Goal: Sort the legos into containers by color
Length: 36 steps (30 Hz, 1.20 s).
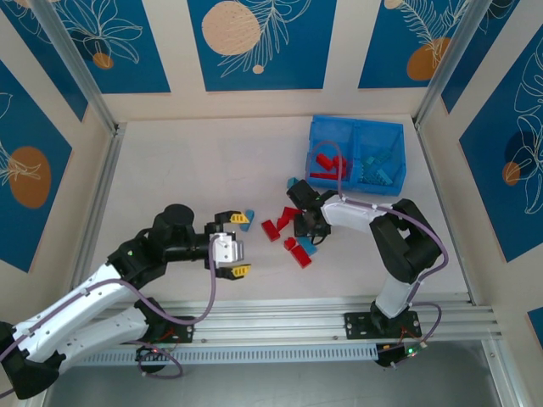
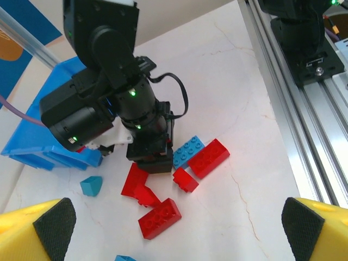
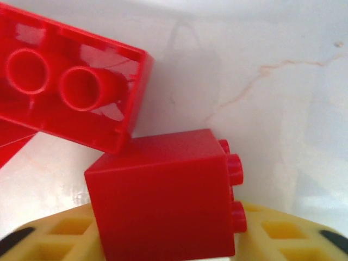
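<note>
- Left gripper (image 1: 241,245) left of the blue bin (image 1: 352,123), well apart; jaws spread wide, empty
- Right gripper (image 1: 304,229) among loose legos (image 1: 271,229) near the bin; red brick (image 3: 163,196) between jaws; pinching or not, cannot tell

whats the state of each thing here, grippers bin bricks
left gripper: open, empty
right gripper: low among the loose bricks, a red brick between its jaws, grip unclear
bin: upright, reds in left half, teals in right
loose bricks: scattered beside bin, colors mixed
</note>
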{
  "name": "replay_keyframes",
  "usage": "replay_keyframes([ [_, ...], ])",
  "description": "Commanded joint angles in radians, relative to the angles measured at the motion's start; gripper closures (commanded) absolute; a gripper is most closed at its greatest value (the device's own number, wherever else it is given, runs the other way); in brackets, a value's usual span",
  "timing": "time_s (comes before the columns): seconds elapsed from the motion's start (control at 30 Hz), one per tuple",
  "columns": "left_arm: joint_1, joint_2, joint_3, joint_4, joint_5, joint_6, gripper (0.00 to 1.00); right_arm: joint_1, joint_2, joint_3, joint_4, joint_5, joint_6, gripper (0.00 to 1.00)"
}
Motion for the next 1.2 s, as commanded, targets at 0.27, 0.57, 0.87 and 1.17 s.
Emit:
replay_keyframes([
  [0.27,0.006,-0.007,-0.092,0.184,-0.032,0.024,0.00,-0.007,-0.303,-0.051,0.016,0.075,-0.031,0.64],
  [0.57,0.013,-0.009,-0.096,0.175,-0.019,0.005,0.00,-0.129,-0.317,-0.017,-0.037,-0.026,-0.017,0.23],
  [0.87,0.014,-0.002,-0.099,0.160,-0.030,0.025,0.00,-0.151,-0.130,-0.056,-0.012,-0.113,0.012,0.16],
  [1.17,0.016,0.014,-0.096,0.154,-0.023,0.026,0.00,-0.152,-0.002,-0.012,0.031,-0.168,0.177,0.30],
])
